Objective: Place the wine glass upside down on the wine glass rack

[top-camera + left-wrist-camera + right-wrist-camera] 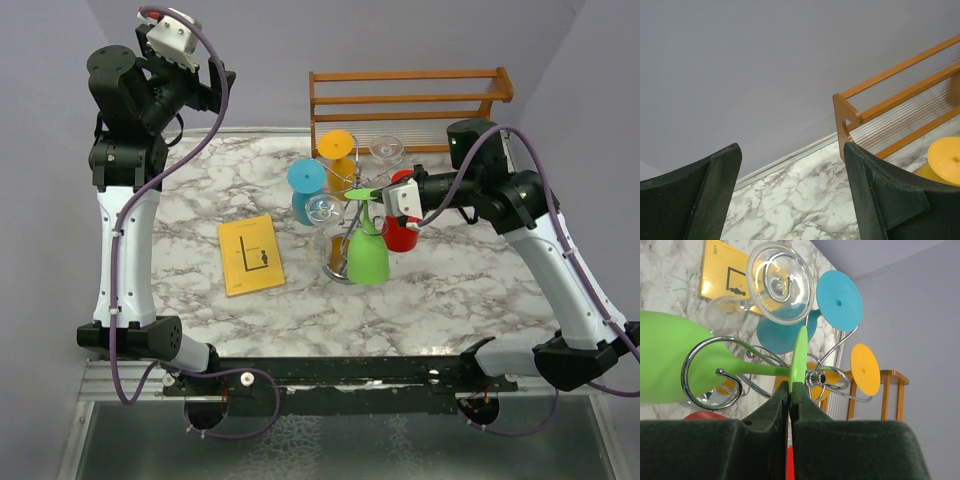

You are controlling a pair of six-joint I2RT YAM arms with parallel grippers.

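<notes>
Glasses on or around the wine glass rack (821, 377): six in all
- green wine glass (368, 255), one. It is upside down, bowl hanging low at the near side of the rack and foot on top
- orange glass (335, 145), one, at the far side
- blue glass (307, 178), one, at the far left
- clear glasses, two: one at the back right (387, 150), one at the left just beside the green bowl (322, 209)
- red glass (402, 238), one, at the right, partly hidden behind the right arm's wrist

Rack: one, chrome wire, standing mid-table on the marble table (450, 290). In the right wrist view one curled loop of the rack lies in front of the green bowl. Whether the foot's weight rests on the wire cannot be told.

Right gripper (790, 386): reaches in from the right at the height of the green foot. Its two pads are pressed together on the rim of the green foot, which shows edge-on between them, so it is clenched on that glass.

Left gripper (791, 150): raised high at the far left, well apart from the rack and pointing toward the back wall. Its two fingers are spread wide and hold nothing.

Other things:
- yellow book (250, 255), one, flat on the marble to the left of the rack, not touching it
- wooden shelf (846, 112), one, against the back wall behind the rack
</notes>
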